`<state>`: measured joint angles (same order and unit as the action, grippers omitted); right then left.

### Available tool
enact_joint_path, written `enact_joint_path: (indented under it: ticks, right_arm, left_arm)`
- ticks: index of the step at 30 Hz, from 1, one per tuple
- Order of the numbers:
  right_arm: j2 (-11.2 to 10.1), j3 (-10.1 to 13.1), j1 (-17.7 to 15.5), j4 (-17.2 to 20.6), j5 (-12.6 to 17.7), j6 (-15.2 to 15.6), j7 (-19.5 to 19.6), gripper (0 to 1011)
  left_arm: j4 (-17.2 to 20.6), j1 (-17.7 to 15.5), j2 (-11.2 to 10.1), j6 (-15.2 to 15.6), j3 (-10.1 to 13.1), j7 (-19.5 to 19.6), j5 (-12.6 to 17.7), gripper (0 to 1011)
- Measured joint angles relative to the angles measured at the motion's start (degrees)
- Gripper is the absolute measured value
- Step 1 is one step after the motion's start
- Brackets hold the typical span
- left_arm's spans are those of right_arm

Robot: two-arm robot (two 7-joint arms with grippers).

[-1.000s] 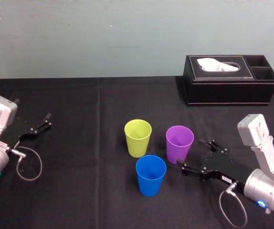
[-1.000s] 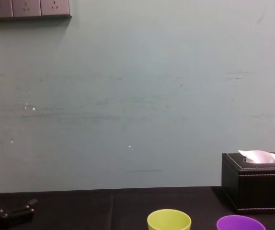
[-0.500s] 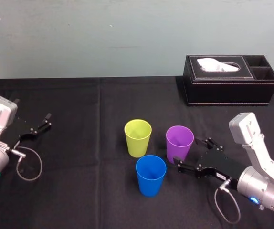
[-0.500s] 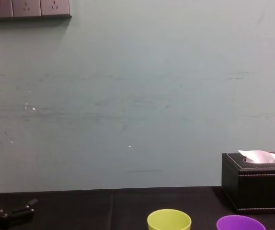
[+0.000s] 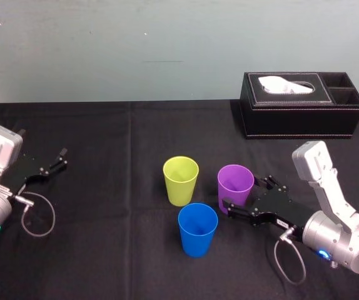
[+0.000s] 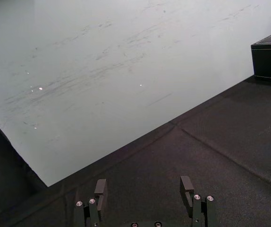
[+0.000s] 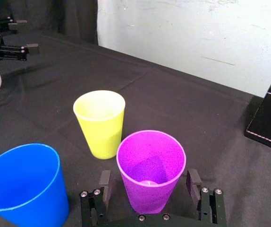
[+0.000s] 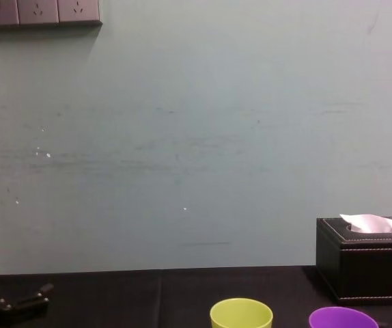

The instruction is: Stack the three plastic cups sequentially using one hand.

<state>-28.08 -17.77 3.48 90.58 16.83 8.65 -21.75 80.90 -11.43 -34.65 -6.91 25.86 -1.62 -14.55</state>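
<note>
Right gripper [image 5: 242,192] sits wide open around the purple cup [image 5: 235,181], holding nothing. Left gripper [image 5: 59,158] rests open at the table's [image 5: 104,125] left edge.

A table [image 5: 329,156] has a black cloth [image 5: 104,262] over it. Three cups stand close together near the middle, all the right way up: a yellow-green cup [image 5: 181,180], a purple cup [image 5: 235,186] beside it, and a blue cup [image 5: 197,229] in front of them. A black tissue box [image 5: 301,119] sits far back on the right, with a white tissue [image 5: 284,84] poking out.
</note>
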Motion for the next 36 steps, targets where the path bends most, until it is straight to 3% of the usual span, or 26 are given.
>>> enact_joint_path:
  ticks: [11,26,36]
  right_arm:
    - [1.5,-0.5,1.5,-1.4,-0.7,0.2,0.3,1003]
    - [1.6,-0.7,1.7,-1.7,-1.1,0.3,0.4,998]
    - [1.5,-0.6,1.7,-1.6,-1.0,0.3,0.4,781]
  left_arm:
    - [0.0,0.0,0.0,0.0,0.0,0.0,0.0,1010]
    - [0.0,0.0,0.0,0.0,0.0,0.0,0.0,1010]
    - [0.0,0.0,0.0,0.0,0.0,0.0,0.0,1010]
